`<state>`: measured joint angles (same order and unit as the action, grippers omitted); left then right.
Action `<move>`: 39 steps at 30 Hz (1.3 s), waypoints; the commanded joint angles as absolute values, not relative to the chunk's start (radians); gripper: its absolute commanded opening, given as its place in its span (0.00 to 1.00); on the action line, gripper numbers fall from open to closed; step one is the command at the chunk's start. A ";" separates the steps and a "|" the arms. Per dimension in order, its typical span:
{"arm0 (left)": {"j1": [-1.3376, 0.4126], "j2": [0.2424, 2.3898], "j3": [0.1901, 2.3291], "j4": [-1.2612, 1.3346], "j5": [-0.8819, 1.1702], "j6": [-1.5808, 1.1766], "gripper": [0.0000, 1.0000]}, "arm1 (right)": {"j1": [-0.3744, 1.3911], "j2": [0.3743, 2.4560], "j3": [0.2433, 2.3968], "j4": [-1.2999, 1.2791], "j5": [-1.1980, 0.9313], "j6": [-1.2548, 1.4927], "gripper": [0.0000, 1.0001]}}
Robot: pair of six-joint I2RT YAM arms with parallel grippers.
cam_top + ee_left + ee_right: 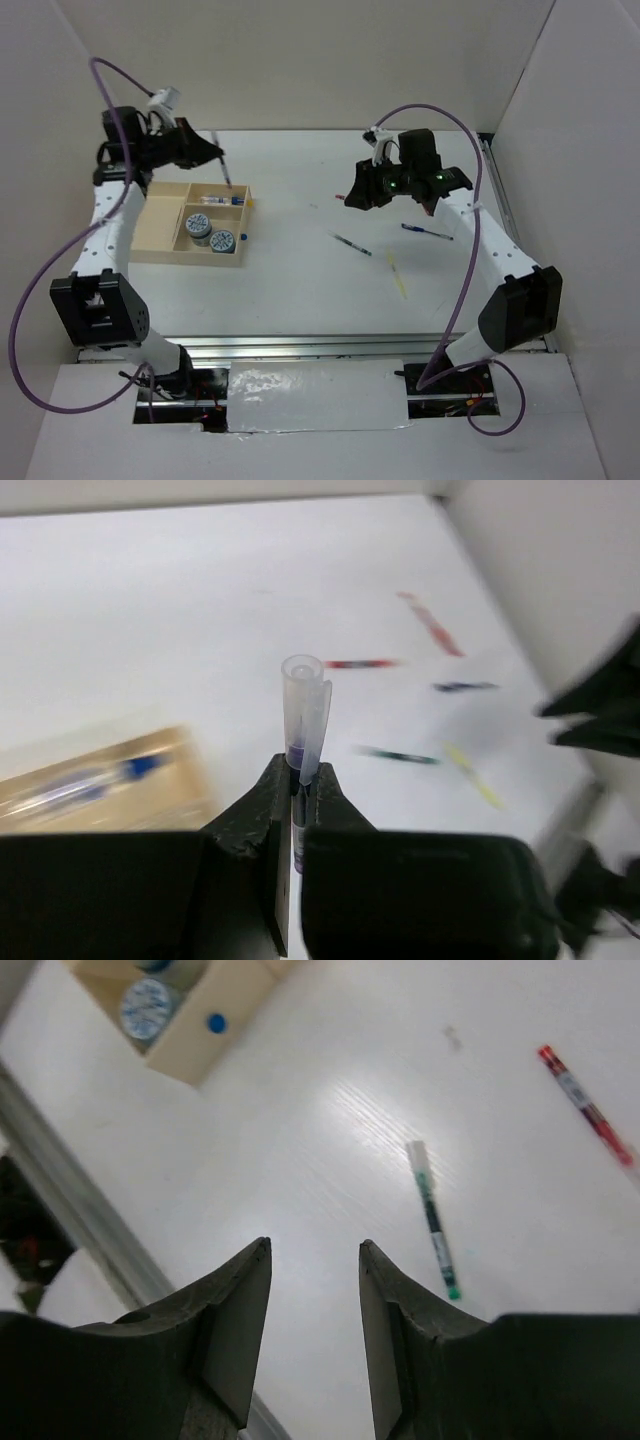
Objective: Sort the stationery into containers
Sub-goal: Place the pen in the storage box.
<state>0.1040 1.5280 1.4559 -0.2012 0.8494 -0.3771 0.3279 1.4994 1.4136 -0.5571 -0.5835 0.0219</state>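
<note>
Sorting in progress: at the upper left of the overhead view, the left hand [213,152] is clamped on a clear pen [303,720]. The pen is held at a tilt, and its lower end appears to hang over the far edge of the tan tray [160,225].

Part of the job looks done. Two tape rolls [198,228] sit side by side in the tray's lower right compartment. A blue-capped pen [222,200] lies in the long compartment above them.

Right of centre, the right hand [315,1250] hangs over the white table [300,300] with its fingers spread and nothing between them.

The rest of the stationery lies loose on the table, well apart from the tray. A green pen [433,1222] is near the middle of the overhead view, with a pale yellow pen [398,280] just below and right of it. A dark blue pen [425,232] lies further right, beside the right arm. A red pen [585,1108] shows at the upper right of the right wrist view. The blurred left wrist view hints at one more short reddish pen, but it is too soft to confirm.

By this count the task is less than half finished. The held pen seems bound for the pen compartment, and at least four more pens wait to be collected.
</note>
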 commanded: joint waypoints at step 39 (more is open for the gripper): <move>0.322 2.118 1.842 -0.772 0.344 0.090 0.36 | 0.388 1.855 1.454 -0.675 -0.158 -0.161 0.48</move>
<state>0.3458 2.1250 1.8130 -0.7918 0.3256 0.1013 0.3878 1.8248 1.4155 -0.6598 -0.1642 -0.1547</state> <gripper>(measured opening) 0.352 0.483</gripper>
